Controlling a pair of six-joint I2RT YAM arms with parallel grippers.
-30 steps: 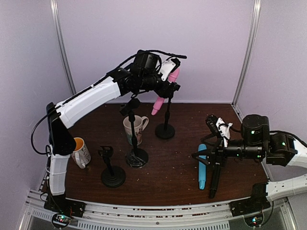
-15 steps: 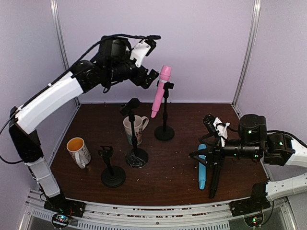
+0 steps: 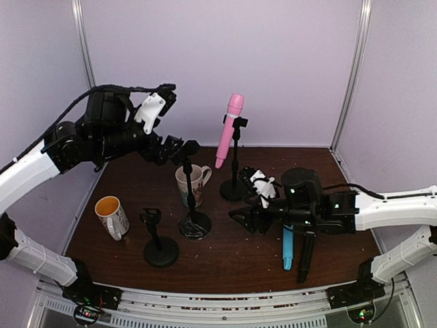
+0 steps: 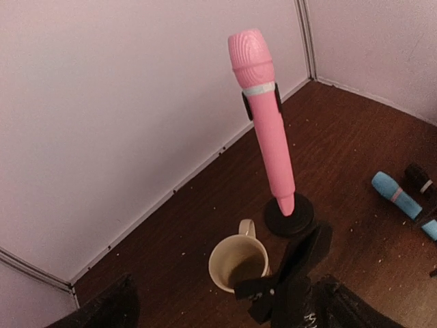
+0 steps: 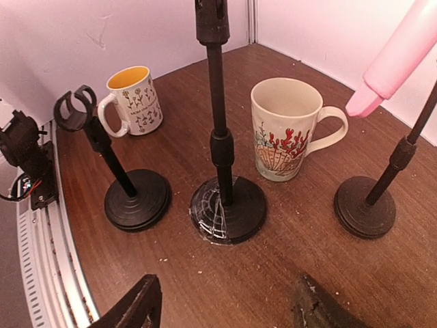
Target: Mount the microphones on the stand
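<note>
The pink microphone (image 3: 227, 130) is clipped, tilted, in the tall back stand (image 3: 235, 164); it also shows in the left wrist view (image 4: 266, 123). The light blue microphone (image 3: 287, 246) and the black microphone (image 3: 305, 256) lie side by side on the table at the front right. The middle stand (image 3: 188, 184) and the short stand (image 3: 156, 236) hold nothing. My left gripper (image 3: 172, 147) is open and empty, up beside the middle stand's clip (image 4: 293, 273). My right gripper (image 3: 242, 219) is open and empty, low over the table, facing the middle stand (image 5: 220, 150).
A white mug with a red coral print (image 3: 192, 183) stands just behind the middle stand. A mug with a yellow inside (image 3: 113, 215) stands at the left. The back stand's base (image 5: 367, 205) is behind my right gripper. Walls close in the table.
My left gripper has let go of the pink microphone, now in the back stand, and drawn back left. My right arm has swung left, away from the lying microphones.
</note>
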